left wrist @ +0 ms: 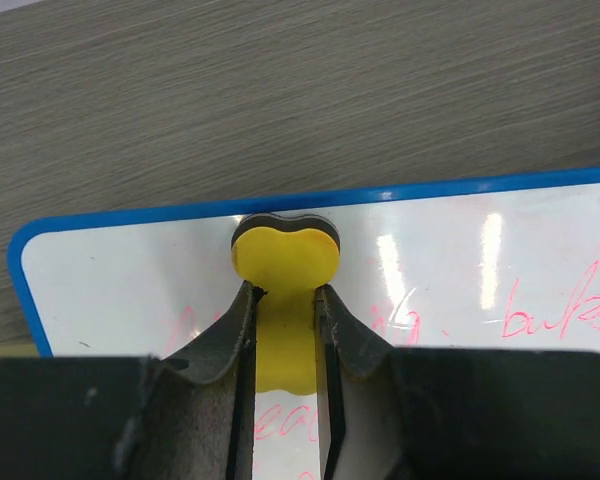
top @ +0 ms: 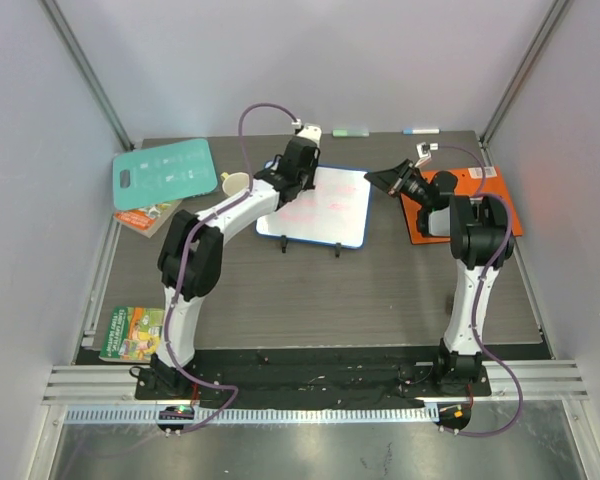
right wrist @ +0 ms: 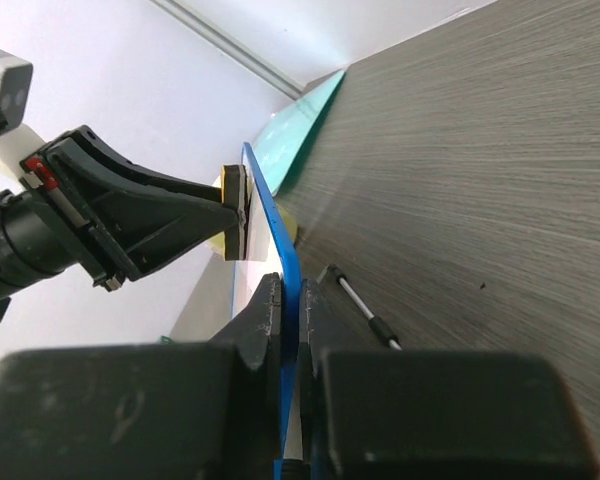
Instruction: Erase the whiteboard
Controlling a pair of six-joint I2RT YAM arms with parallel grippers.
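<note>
The whiteboard [top: 325, 215], white with a blue frame and faint red writing, stands tilted on two black feet at mid-table. My left gripper [top: 306, 178] is shut on a yellow eraser with a black underside [left wrist: 285, 255]. It presses the eraser on the board [left wrist: 460, 250] near a top corner, just inside the frame. My right gripper [top: 375, 180] is shut on the board's blue right edge [right wrist: 270, 210]. The jaws pinch the frame from both sides [right wrist: 289, 285]. The eraser [right wrist: 235, 210] also shows against the board's face in the right wrist view.
A teal cutting board [top: 165, 172] lies at the back left, with a cup [top: 234, 184] beside the left arm. An orange folder [top: 480, 200] lies under the right arm. Booklets [top: 132, 332] lie at the left edge. Two markers [top: 350, 132] lie at the back.
</note>
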